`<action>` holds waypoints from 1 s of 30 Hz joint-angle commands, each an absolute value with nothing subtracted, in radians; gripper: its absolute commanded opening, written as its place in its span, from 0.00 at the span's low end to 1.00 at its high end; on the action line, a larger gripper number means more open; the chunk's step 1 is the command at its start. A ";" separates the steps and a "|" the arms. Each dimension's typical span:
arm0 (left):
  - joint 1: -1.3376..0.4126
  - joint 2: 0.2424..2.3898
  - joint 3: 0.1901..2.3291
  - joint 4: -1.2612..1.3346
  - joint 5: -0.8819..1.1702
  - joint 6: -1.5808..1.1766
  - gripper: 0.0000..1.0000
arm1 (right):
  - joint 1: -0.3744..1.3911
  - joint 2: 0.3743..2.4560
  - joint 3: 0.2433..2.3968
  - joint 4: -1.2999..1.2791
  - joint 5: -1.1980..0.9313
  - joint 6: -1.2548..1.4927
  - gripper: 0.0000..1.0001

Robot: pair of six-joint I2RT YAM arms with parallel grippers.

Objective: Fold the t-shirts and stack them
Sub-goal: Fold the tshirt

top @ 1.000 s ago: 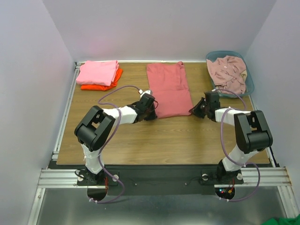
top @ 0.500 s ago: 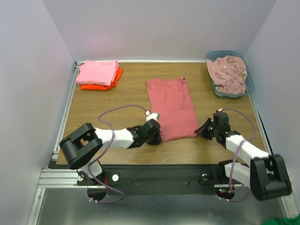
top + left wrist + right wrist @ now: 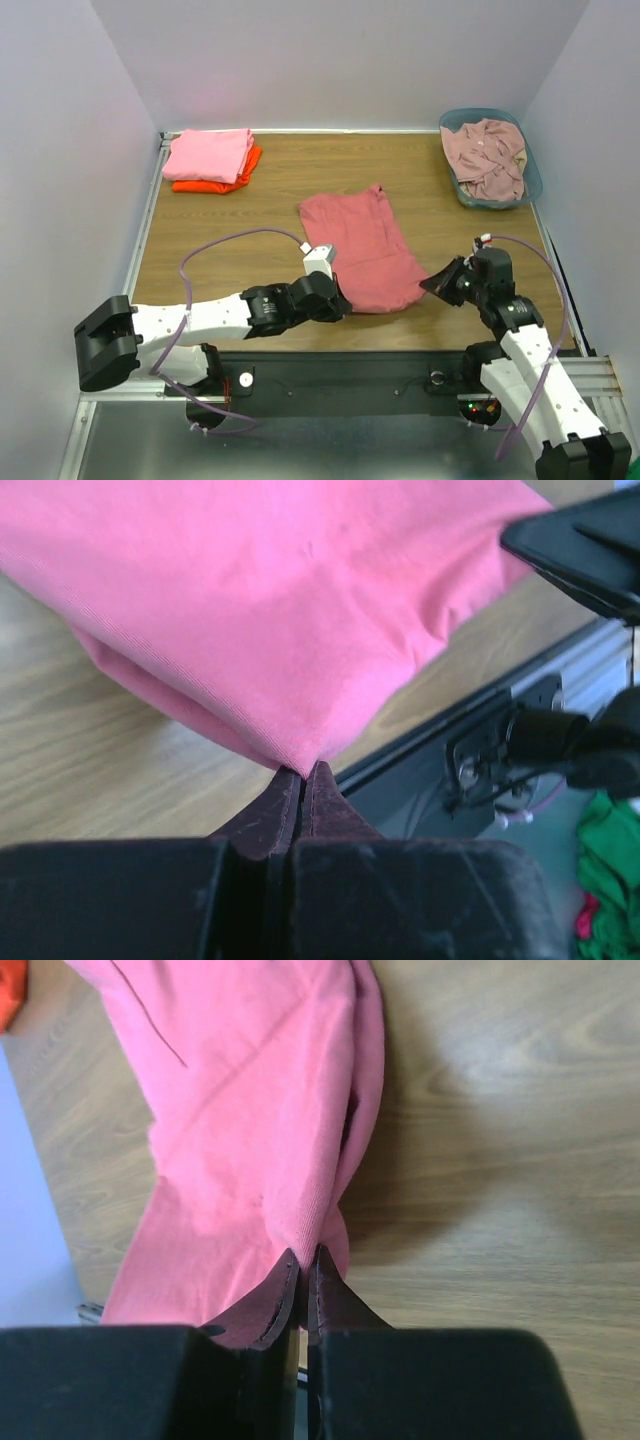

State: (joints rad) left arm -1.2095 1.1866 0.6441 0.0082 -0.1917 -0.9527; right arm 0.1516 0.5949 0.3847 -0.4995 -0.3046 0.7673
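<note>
A dusty coral-red t-shirt [image 3: 360, 245] lies folded lengthwise in the middle of the table, its near end drawn to the front edge. My left gripper [image 3: 340, 303] is shut on the shirt's near left corner [image 3: 300, 765]. My right gripper [image 3: 432, 286] is shut on the near right corner [image 3: 305, 1250]. A folded bright pink t-shirt [image 3: 208, 154] rests on an orange t-shirt [image 3: 235, 176] at the back left. A pale dusty-pink t-shirt [image 3: 487, 155] lies crumpled in the basket.
The blue-grey plastic basket [image 3: 533, 180] stands at the back right corner. A metal rail [image 3: 350, 372] runs along the table's near edge, with both arm bases on it. White walls close in the left, back and right sides.
Both grippers have pulled the coral-red shirt's near end toward the front edge. The shirt slid forward and skewed slightly. Both arms stretched low over the table's front.
</note>
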 commanded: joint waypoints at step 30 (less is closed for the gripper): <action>-0.477 1.568 1.132 0.141 0.043 -0.620 0.00 | 0.153 1.865 1.521 -0.242 -0.293 0.640 0.00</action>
State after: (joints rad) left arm -0.5209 1.5387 1.0531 0.0826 -0.0128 -0.6662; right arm 0.1593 1.7962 1.4124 -0.3031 -0.2790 0.6781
